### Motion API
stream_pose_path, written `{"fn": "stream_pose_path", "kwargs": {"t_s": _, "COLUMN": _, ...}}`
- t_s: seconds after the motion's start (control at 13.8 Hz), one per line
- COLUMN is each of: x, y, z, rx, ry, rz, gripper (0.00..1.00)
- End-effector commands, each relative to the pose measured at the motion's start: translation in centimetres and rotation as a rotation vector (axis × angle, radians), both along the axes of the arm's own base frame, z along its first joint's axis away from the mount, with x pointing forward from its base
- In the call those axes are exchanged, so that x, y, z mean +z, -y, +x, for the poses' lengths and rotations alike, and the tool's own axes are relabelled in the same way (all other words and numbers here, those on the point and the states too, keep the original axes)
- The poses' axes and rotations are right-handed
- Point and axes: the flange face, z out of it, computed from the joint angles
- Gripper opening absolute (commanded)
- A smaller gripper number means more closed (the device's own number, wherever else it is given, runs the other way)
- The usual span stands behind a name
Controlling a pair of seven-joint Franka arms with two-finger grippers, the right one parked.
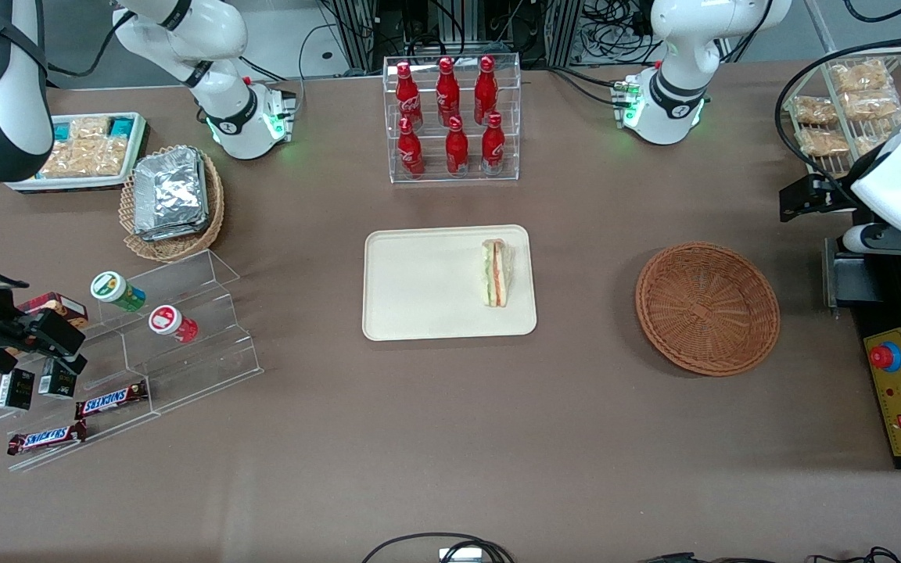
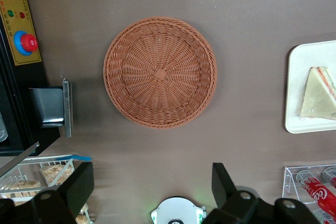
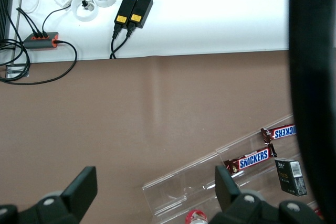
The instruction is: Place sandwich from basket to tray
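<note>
The sandwich lies on the cream tray, at the tray's end toward the working arm. It also shows in the left wrist view on the tray. The reddish-brown wicker basket has nothing in it; the left wrist view looks straight down into it. My left gripper hangs high above the table, beside the basket and a little farther from the front camera. In the left wrist view the gripper is open and holds nothing.
A clear rack of red bottles stands farther back than the tray. A control box with a red button and a wire rack of bagged snacks sit at the working arm's end. A tan basket of foil packets and an acrylic stand lie toward the parked arm's end.
</note>
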Motion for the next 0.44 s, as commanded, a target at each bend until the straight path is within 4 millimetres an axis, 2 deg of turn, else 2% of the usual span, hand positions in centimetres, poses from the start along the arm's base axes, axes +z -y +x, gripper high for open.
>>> {"fn": "stream_pose_path", "kwargs": {"t_s": 0.0, "x": 0.26, "y": -0.03, "z": -0.54, "rx": -0.015, "ry": -0.007, "rz": -0.009, "gripper": 0.99}}
{"fn": "stream_pose_path", "kwargs": {"t_s": 0.36, "x": -0.38, "y": 0.5, "z": -0.22, "rx": -0.027, "ry": -0.017, "rz": -0.003, "gripper": 0.99}}
